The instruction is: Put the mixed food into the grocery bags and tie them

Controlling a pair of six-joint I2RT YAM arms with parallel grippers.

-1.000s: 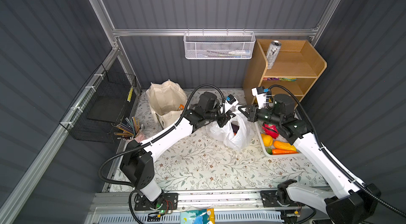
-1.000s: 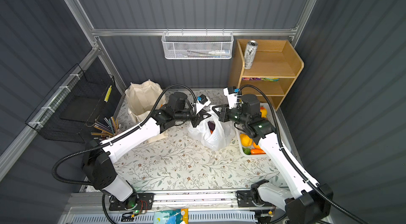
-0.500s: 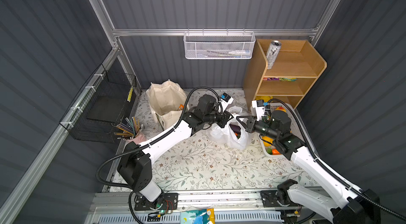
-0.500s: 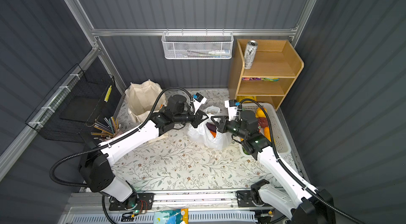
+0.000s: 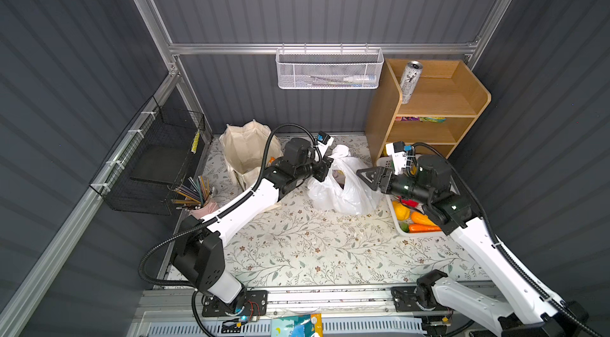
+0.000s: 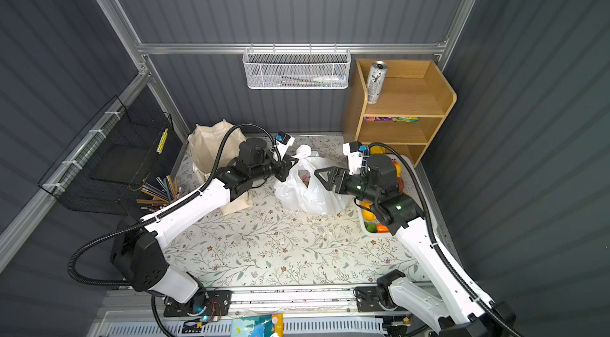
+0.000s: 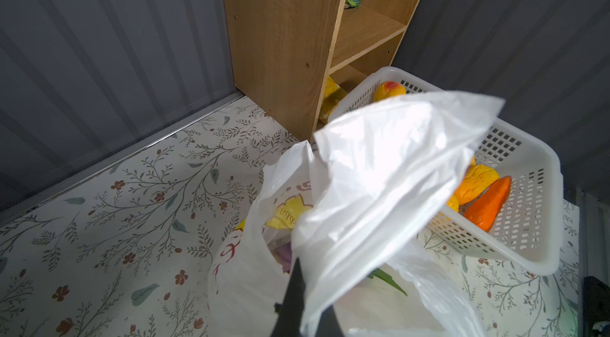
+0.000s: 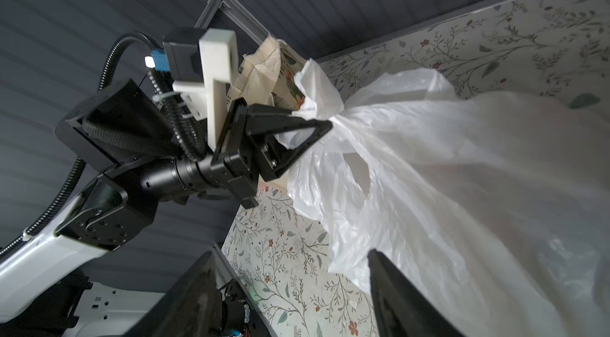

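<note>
L gripper [image 8: 321, 129] is pressed shut on a bunched handle of the plastic bag [image 5: 343, 195], at the bag's top edge, holding it up. R gripper [image 5: 363, 176] sits just beside the bag on the opposite side, jaws spread wide, nothing between them; can't tell if a finger touches the film. Purple food piece [image 7: 284, 254] shows inside the bag's mouth. Basket [image 7: 528, 219] w/ carrot [image 7: 488, 206] is right next to the bag. Canvas tote [image 5: 246, 150] is near the bag, behind L gripper.
</note>
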